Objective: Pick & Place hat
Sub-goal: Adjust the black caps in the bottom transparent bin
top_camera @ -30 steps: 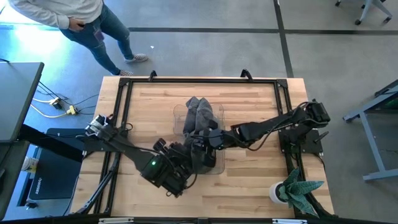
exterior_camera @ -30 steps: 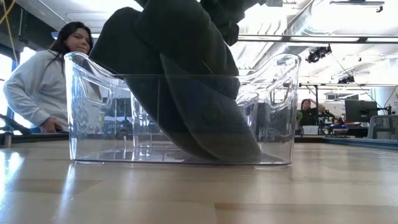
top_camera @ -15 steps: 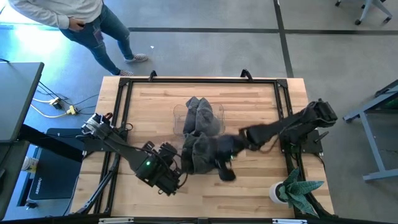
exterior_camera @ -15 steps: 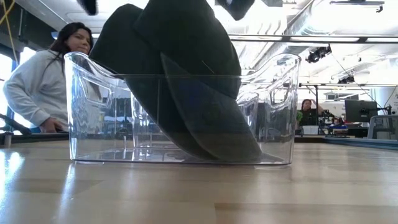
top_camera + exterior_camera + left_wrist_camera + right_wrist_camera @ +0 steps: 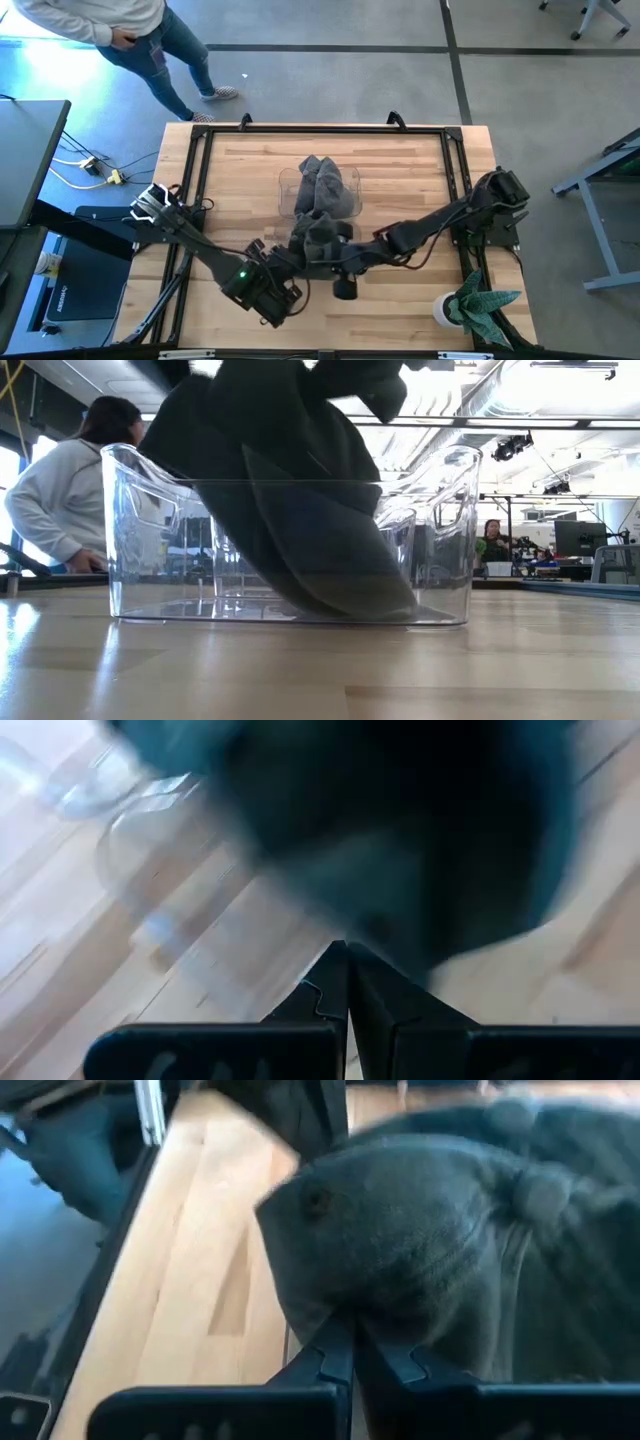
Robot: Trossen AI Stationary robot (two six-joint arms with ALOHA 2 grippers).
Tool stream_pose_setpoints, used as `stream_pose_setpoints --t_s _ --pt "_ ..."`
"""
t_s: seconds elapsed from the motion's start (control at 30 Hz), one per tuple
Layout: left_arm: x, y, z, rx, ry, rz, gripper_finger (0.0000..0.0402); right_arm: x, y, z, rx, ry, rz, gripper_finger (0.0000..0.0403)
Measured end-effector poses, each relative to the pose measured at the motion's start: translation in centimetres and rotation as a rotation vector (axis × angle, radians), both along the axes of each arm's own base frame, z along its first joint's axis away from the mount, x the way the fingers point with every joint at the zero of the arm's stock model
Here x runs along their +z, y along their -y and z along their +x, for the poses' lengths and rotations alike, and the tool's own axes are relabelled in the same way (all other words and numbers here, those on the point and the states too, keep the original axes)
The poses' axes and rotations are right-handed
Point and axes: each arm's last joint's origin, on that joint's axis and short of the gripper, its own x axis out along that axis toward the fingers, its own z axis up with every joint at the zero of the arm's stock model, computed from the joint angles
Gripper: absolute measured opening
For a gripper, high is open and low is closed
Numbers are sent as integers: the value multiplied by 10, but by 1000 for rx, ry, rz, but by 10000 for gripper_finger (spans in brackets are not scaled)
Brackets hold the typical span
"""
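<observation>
A clear plastic bin (image 5: 286, 188) stands at the table's middle with dark grey hats (image 5: 322, 185) piled in it; in the low view they rise above its rim (image 5: 440, 470). One grey hat (image 5: 318, 238) lies over the bin's near end. My right gripper (image 5: 352, 1332), reaching in from the right, is shut on it. My left gripper (image 5: 347, 975), coming from the left, is shut, its tips right at this hat's blurred dark underside (image 5: 400, 850); I cannot tell whether they touch it. My right gripper pinches the hat's lower edge (image 5: 335, 1308) between its two fingertips, below a small eyelet (image 5: 318, 1200). The fingers slant down from the table's right. The hat's crown bulges up beyond the tips, its top button (image 5: 540, 1190) farther on, resting on the pile.
A potted plant (image 5: 470, 305) stands at the near right corner. A black rail frame (image 5: 200, 150) runs around the wooden top. A person (image 5: 120, 30) stands beyond the far left corner; another person (image 5: 495, 540) sits far off behind the bin.
My right gripper has swung toward the table's near edge, and the top hat has come with it from over the bin's middle to its near end. My left gripper has sunk and tipped further down beside that hat. The hats deeper in the bin have stayed put.
</observation>
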Motion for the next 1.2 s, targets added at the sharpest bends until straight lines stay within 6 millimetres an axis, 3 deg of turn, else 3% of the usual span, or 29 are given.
stream_pose_setpoints --t_s 0.27,0.4,0.53,0.67,0.77,0.87,1.03,1.2 --pt "5 7 12 -63 137 18 0 3 -3 1 110 15 19 10" --pt "6 7 9 -72 121 11 0 19 -1 -11 154 -1 65 11" --pt "18 1 -2 -74 80 -39 0 38 13 -24 75 -9 83 12" --pt "27 -16 -19 40 -19 -61 0 49 34 -33 -156 -12 84 13" --pt "25 -31 -24 126 -104 -4 0 45 48 -33 -311 -43 127 14" --pt "24 -36 -20 89 -85 62 0 36 59 -32 -426 -99 175 9" --pt "10 -38 6 -56 6 62 0 31 67 -29 -464 -135 218 2" --pt "7 -45 17 -54 84 127 0 20 71 -23 -487 -169 237 6"
